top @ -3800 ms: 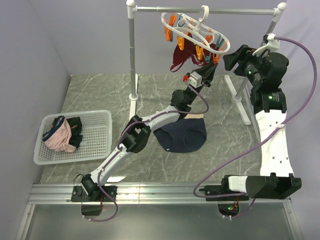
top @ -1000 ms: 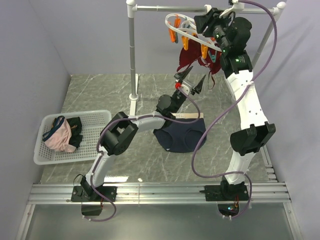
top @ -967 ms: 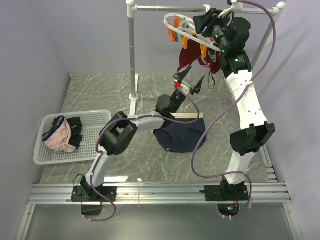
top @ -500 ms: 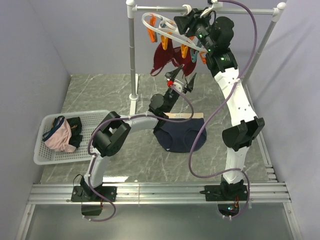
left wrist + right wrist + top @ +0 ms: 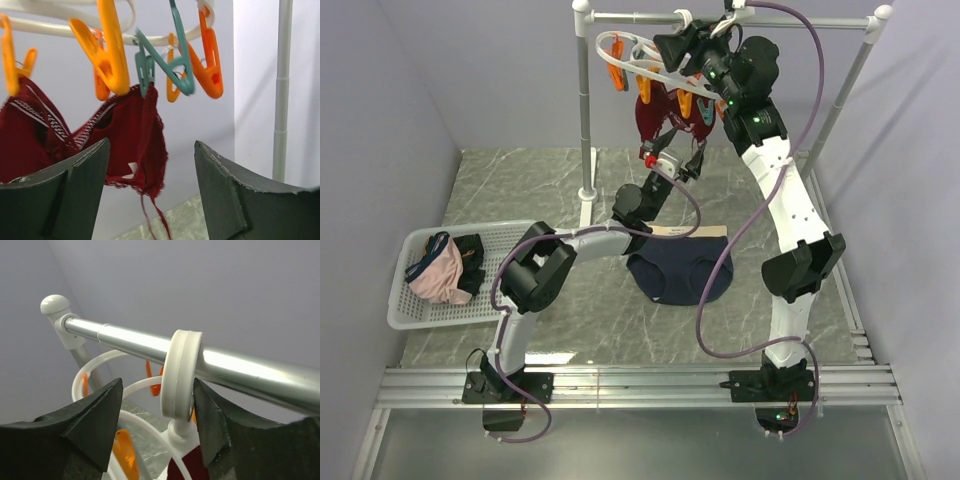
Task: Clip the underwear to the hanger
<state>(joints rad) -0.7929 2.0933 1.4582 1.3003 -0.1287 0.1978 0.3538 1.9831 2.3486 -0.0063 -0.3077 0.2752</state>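
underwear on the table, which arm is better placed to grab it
Probably left: left hand open, empty, arm beside the underwear; right hand straddles the hanger hook on the rail.

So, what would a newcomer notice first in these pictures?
The white hanger, with orange and teal clips, hangs from the rail at the top, and the right hand straddles its hook. A maroon garment dangles from it, while the navy underwear lies flat on the table below.

Navy underwear [image 5: 680, 272] spread flat on table [image 5: 520, 190], white clip hanger [image 5: 180, 370] hooked over rail [image 5: 250, 371]
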